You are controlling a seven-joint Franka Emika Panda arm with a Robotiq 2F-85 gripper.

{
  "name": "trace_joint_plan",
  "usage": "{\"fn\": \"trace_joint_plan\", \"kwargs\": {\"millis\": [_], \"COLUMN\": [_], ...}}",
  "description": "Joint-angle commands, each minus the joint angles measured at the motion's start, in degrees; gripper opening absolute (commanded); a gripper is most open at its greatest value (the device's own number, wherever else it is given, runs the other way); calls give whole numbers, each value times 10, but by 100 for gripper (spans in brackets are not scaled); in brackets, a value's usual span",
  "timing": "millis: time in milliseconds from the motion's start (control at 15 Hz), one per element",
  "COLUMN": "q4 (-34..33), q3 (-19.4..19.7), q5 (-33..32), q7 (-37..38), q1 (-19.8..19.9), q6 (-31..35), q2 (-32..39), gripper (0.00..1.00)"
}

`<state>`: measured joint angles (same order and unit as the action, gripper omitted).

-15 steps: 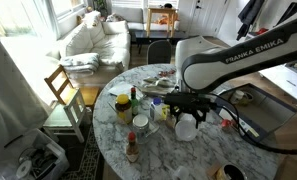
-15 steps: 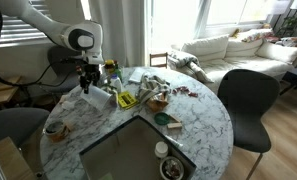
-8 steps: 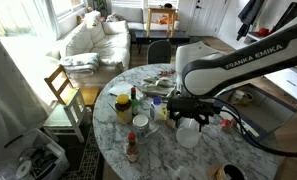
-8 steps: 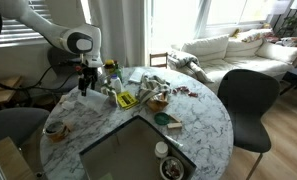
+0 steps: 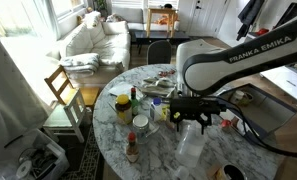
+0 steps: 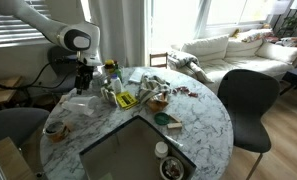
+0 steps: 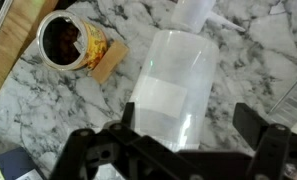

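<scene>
gripper (image 5: 191, 121): jaws apart, empty | clear plastic cup (image 7: 173, 92): on its side on marble table (image 7: 258, 45), directly under gripper | risk: round wall may roll if a finger nudges it

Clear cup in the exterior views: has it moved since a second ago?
Yes. The clear cup has left the open gripper and now sits lower in the picture, nearer the brown-filled tin by the table edge.

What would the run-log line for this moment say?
gripper: open, empty | clear plastic cup: on marble table, beneath jaws, not gripped | nearby: round tin
</scene>
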<state>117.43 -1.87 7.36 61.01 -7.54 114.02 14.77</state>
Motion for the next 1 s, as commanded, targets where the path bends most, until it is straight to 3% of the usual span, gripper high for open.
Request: {"fn": "trace_joint_plan", "kwargs": {"millis": [0, 267, 333, 733, 933], "q4": [35, 68, 30, 30, 66], "q3": [4, 14, 6, 5, 26], "q5": [10, 8, 1, 1, 16], "q7": [8, 45, 31, 31, 49], "q1": [7, 20, 17, 19, 42], "q6": [-32, -23, -27, -27, -19], "q2": [-48, -85, -52, -53, -71], "gripper": [100, 100, 100, 100, 100]}}
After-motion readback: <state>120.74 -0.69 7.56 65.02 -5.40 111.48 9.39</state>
